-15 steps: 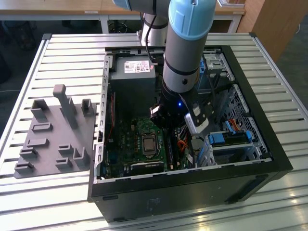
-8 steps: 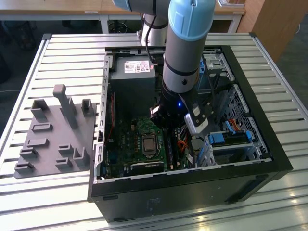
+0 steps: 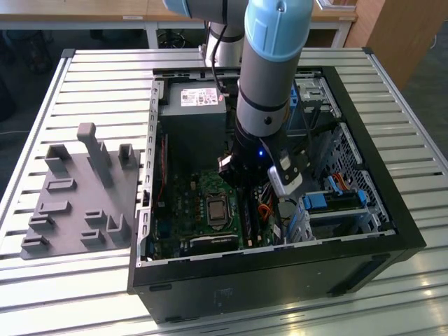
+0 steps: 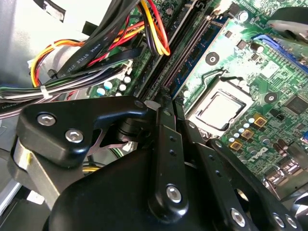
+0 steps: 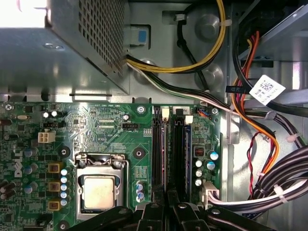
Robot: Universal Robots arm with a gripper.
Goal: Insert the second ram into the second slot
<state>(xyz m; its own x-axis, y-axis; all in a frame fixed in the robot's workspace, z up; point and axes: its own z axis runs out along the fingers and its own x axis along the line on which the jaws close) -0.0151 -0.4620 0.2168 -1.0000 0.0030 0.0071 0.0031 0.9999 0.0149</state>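
The gripper [image 5: 166, 211] sits low over the motherboard [image 5: 106, 130], fingers drawn together on the second ram [image 5: 164, 144] standing in its slot beneath them.

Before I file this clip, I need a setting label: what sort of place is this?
Likely a robotics lab or test workshop: an open desktop computer case lies on a slatted aluminium table, beside a grey parts fixture, with wooden desks behind.

Black gripper [image 4: 166, 103] low over green motherboard [image 4: 260, 72], beside the cable bundle [image 4: 96, 48]
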